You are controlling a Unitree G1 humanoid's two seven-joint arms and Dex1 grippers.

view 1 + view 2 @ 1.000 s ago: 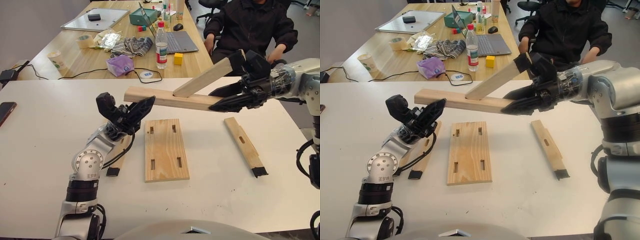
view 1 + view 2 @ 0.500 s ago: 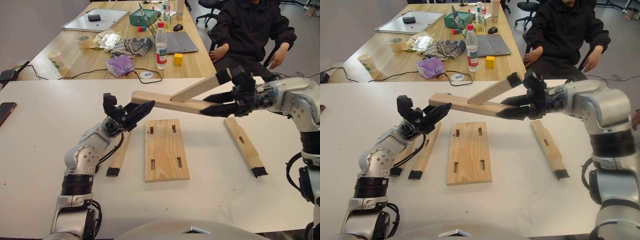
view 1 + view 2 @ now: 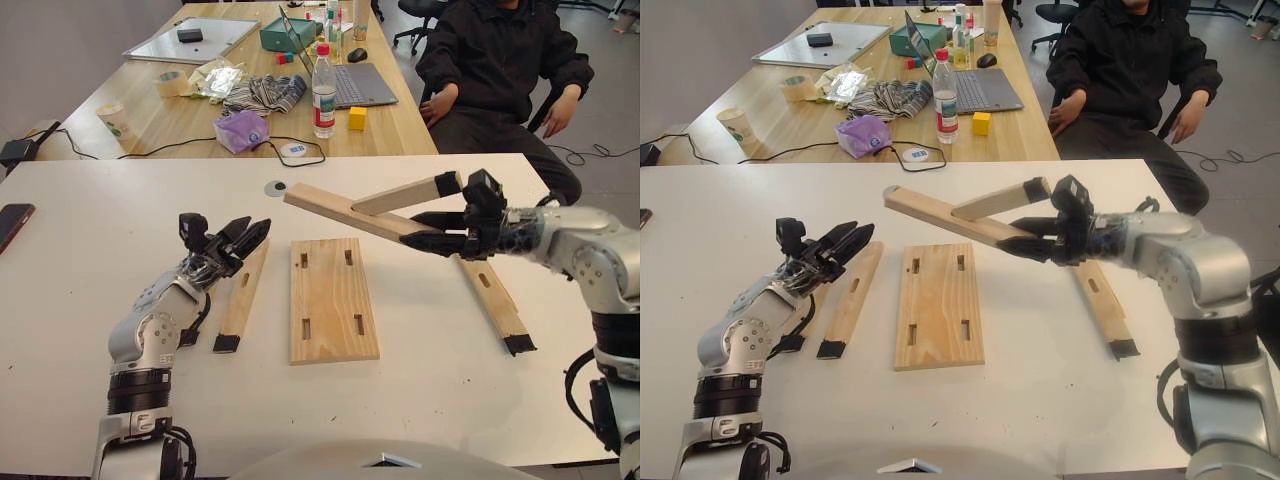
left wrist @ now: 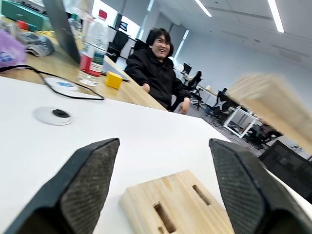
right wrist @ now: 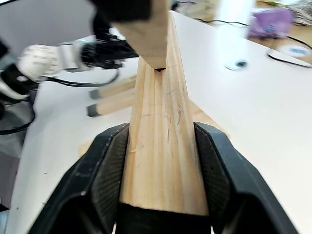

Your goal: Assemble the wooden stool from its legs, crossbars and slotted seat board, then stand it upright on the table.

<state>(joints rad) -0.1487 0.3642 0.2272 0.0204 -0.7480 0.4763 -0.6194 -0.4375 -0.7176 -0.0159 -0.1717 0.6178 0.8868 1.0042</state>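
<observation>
The right end effector (image 3: pixel 425 229) was clamped on one end of a leg (image 3: pixel 345 212), a finger (image 5: pixel 109 165) pressed against each side of the wood. It held the leg in the air above the table (image 3: pixel 100 230), tilted, with the free end the higher one and out over the far end of the seat board (image 3: pixel 332 298). A crossbar (image 3: pixel 400 194) stood plugged into that leg's slot and slanted up and back over the end effector, so the two pieces made a narrow V.

The seat board lay flat in the middle of the table, its four slots facing up. A second leg (image 3: pixel 240 295) lay just to its left, dark tip toward the robot. A third leg (image 3: pixel 490 295) lay to its right, slot up, below the held pieces and apart from the board.

The left end effector (image 3: pixel 228 238) hung above the far end of the second leg, gaping wide with nothing in it. Its pads (image 4: pixel 90 195) were well apart in the left wrist view. It did not touch the leg below.
</observation>
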